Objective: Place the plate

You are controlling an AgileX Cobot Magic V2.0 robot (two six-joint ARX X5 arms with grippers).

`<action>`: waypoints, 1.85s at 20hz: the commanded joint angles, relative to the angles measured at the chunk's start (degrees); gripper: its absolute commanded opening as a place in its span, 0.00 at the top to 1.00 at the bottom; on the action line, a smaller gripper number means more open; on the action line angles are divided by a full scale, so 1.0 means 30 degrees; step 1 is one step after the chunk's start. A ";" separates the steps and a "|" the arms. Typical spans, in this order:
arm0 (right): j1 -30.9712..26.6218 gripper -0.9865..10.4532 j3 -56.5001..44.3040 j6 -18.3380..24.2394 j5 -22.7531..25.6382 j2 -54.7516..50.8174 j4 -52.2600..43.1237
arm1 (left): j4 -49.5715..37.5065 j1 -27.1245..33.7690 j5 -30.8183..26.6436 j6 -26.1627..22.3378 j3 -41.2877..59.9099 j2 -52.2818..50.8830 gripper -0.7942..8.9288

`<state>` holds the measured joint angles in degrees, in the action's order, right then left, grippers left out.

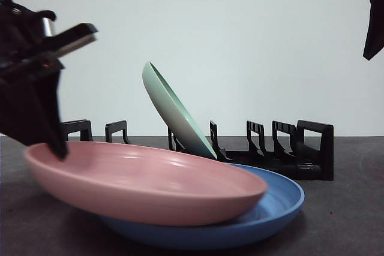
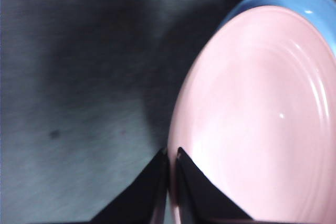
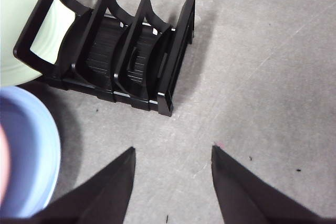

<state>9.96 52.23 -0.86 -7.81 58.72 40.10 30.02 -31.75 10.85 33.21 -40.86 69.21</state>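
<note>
Left claw is pinched nearly shut on the left rim of the pink plate, one jaw over the lip and one under, so I have it by the edge, which I need for lowering it into the blue plate. That plate sits tilted, its right side resting in the blue plate and its left side raised in my grip, near me on the bench. Behind them stands the black rack, with a green plate already leaning in one slot; the blue plate under the pink one looks the likeliest target. My right claw hangs part open and empty above the bench by the rack's right end, out of the way.
</note>
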 commanded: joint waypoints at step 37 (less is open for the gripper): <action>0.0160 0.72 0.0087 -0.0423 -0.1800 0.0102 0.0663 | 0.6105 0.7460 -0.2528 -0.8327 -0.0146 -1.3945 0.57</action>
<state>10.17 52.23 -1.39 -13.13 58.72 42.26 48.75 -9.26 3.22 9.56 -40.84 26.65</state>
